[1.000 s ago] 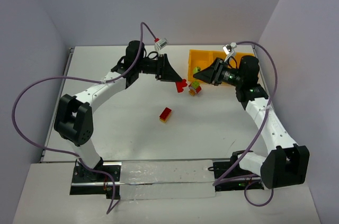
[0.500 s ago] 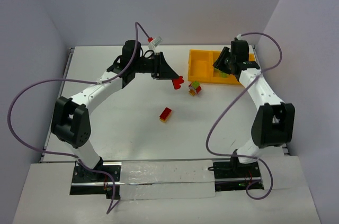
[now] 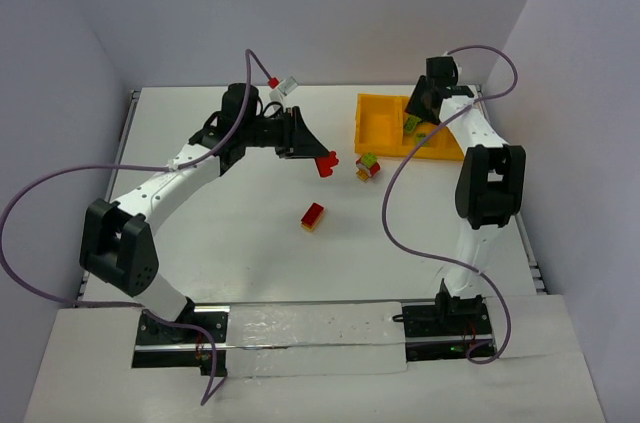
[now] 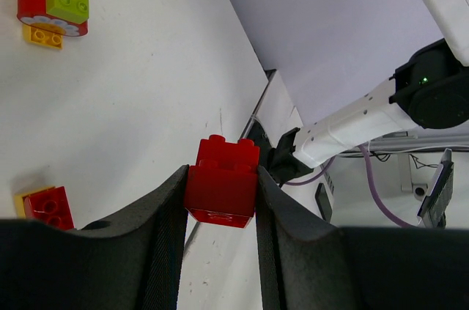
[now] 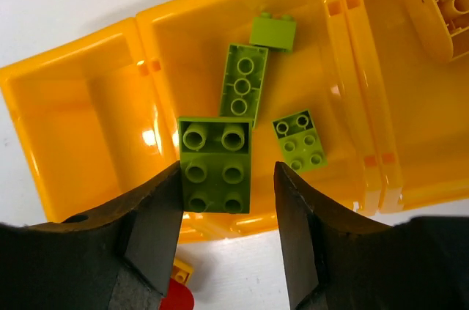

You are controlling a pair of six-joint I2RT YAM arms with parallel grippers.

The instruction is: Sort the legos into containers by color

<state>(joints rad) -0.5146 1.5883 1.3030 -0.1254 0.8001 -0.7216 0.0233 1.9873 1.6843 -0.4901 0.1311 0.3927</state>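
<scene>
White worktop (image 3: 260,273), boxed in by pale walls on 3 sides, carries the orange-yellow tray (image 3: 380,121) at far right. It has 3 open compts. in a row.

**Done so far (as visible)**
1. Middle compt.: three loose green bricks (image 5: 242,84) lie on its floor.
2. Right hand (image 5: 227,178) hangs directly over the same compt. w/ a green brick (image 5: 215,160) between its fingers. Jaws stand partly apart, wider than the brick: one finger sits against it and a gap shows on the other side. Judged released or about to drop, not a firm grip.
3. Left compt.: no brick visible.
4. Right compt.: one yellow shape (image 5: 432,2), only partly in view; cannot tell what it is.

**In hand**
- Left hand (image 4: 220,211), over the worktop left of the tray, is closed tight on a red brick (image 4: 223,178). Both fingers pinch it and it appears clear of the surface. Not yet delivered.

**Outstanding**
- Mixed cluster (image 3: 367,165) (red, green, yellow pcs.) on the worktop just near of the tray. It looks stacked and prob. needs splitting before sorting.
- Red-yellow pair (image 3: 314,216) lies nearer, well apart from the tray. Same remark.

**Est.**
Roughly mid-task. Green is well advanced; red and yellow are largely to do.
</scene>
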